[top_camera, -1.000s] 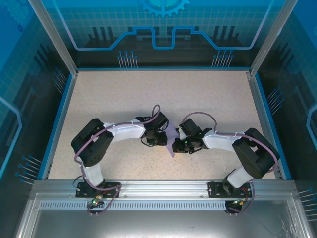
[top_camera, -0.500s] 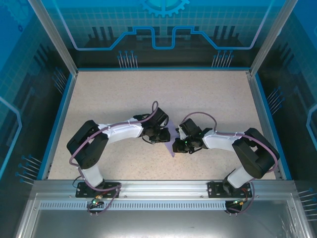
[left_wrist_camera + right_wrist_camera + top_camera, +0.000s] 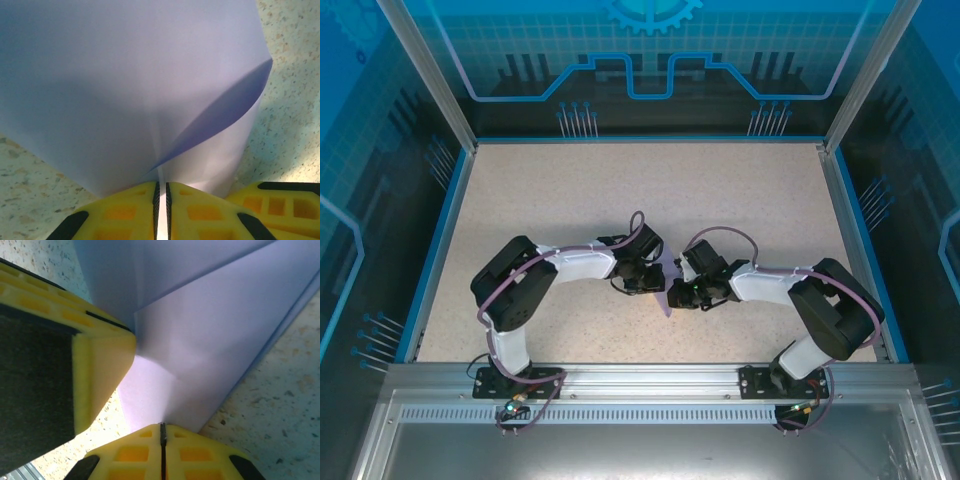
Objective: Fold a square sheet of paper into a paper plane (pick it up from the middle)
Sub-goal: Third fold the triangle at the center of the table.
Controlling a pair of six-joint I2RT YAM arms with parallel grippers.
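While both claws pinch it, the square sheet of paper (image 3: 666, 300) stands between them, its long axis running near to far. The left gripper (image 3: 161, 200) clamps its left side and the right gripper (image 3: 161, 435) its right, equally near.

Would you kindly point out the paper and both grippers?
paper (image 3: 125, 85): left wrist view, broad face.
left gripper (image 3: 161, 189): left wrist view, fingertip seam.
right gripper (image 3: 162, 430): right wrist view, fingertip seam.

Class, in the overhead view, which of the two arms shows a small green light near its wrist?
The right arm: a green light glows at its wrist, while the left arm is plain dark there.
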